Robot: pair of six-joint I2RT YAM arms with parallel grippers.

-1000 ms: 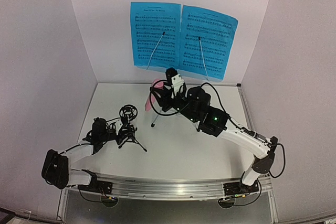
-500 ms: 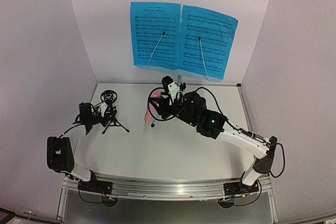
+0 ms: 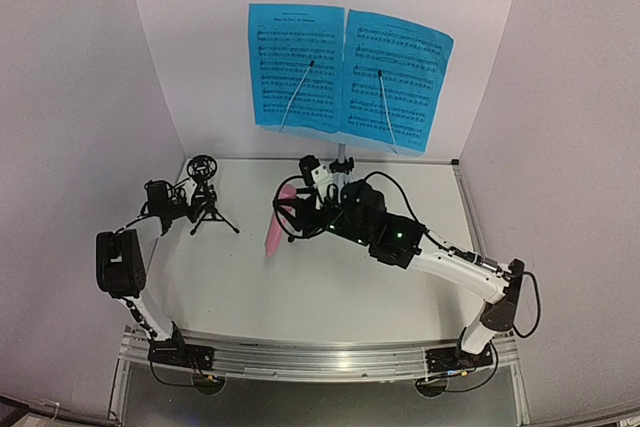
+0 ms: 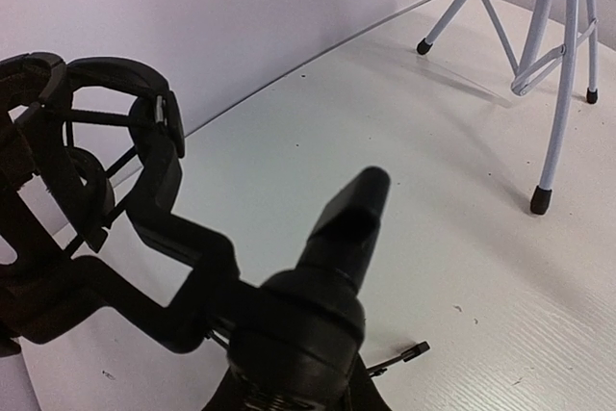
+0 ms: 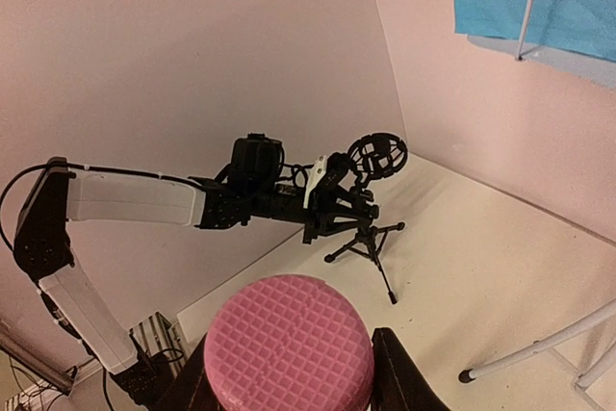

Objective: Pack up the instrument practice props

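Observation:
My left gripper (image 3: 188,204) is shut on the small black tripod mic stand (image 3: 208,211) at the far left, near the side wall. The stand's ring mount (image 3: 202,167) is on top and its feet are at the table. In the left wrist view the stand (image 4: 308,305) hides my fingers. My right gripper (image 3: 291,213) is shut on the pink stick microphone (image 3: 273,231), which hangs tilted above the table's middle. Its waffled head (image 5: 289,344) fills the right wrist view between my fingers (image 5: 397,377). Two blue music sheets (image 3: 296,67) (image 3: 397,77) stand at the back wall, hiding the stand's desk.
The white tripod legs (image 4: 551,93) of the music stand are planted at the back middle of the table, behind my right arm (image 3: 400,237). White walls enclose the table on the left, back and right. A metal rail (image 3: 320,357) runs along the near edge.
My left gripper has carried the mic stand from the near left to the back left by the wall. My right gripper has moved left with the pink microphone, now tilted lower.

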